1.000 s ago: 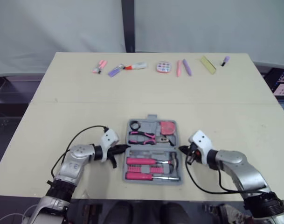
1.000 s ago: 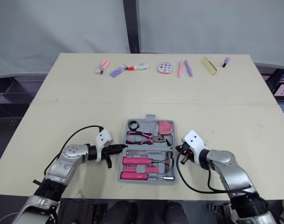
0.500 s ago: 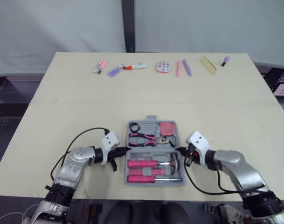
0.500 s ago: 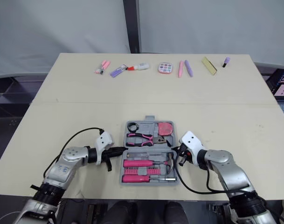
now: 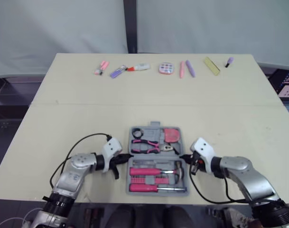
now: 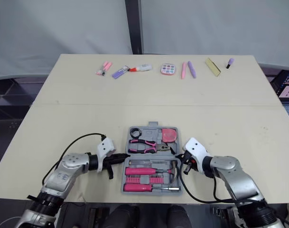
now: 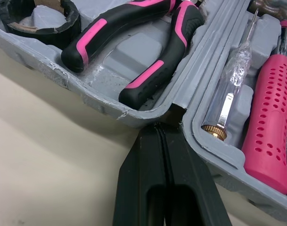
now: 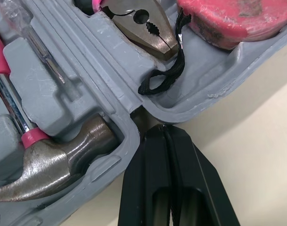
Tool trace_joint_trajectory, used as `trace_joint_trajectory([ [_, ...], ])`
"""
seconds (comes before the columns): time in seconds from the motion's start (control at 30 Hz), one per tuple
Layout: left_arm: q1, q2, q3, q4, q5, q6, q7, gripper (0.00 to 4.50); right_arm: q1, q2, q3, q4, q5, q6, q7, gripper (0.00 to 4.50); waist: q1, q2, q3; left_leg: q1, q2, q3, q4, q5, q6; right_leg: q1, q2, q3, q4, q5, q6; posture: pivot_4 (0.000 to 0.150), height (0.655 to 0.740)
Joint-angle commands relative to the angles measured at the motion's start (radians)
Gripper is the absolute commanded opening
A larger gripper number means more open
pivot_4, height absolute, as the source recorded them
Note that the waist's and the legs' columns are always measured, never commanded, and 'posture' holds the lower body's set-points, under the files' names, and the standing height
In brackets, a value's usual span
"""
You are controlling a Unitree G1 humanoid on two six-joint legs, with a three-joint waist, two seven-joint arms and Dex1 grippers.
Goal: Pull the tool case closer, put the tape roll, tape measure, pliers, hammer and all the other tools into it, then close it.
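Note:
The grey tool case lies open near the table's front edge. Its far half holds the black tape roll, pink-handled pliers and pink tape measure. The near half holds the hammer and pink screwdrivers. My left gripper is shut, its tips pressed into the hinge notch on the case's left side. My right gripper is shut too, tips in the hinge notch on the right side. Nothing lies between either pair of fingers.
Along the far edge of the table lies a row of small items: pink and purple markers, a round palette, two pens and a yellow strip. Bare tabletop stretches between that row and the case.
The case has slid toward the table's front edge, and both shut grippers have drawn back with it at its hinge ends.

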Motion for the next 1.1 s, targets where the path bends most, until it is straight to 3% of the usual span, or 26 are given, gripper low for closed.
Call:
trace_joint_trajectory([
  [0.03, 0.035, 0.007, -0.018, -0.043, -0.008, 0.018, -0.007, 0.00, 0.015, -0.002, 0.000, -0.055, 0.024, 0.002, 0.022, 0.09, 0.000, 0.000, 0.000, 0.000, 0.000, 0.000, 0.000, 0.000, 0.000, 0.000, 0.000, 0.000, 0.000, 0.000, 0.000, 0.150, 0.7400],
  [1.1, 0.121, 0.023, -0.016, -0.149, -0.031, 0.076, 0.022, 0.00, 0.076, -0.009, -0.002, -0.130, 0.051, 0.055, 0.024, 0.09, 0.000, 0.000, 0.000, 0.000, 0.000, 0.000, -0.001, 0.000, 0.000, 0.000, 0.000, 0.001, 0.000, 0.000, 0.000, 0.150, 0.7400],
])
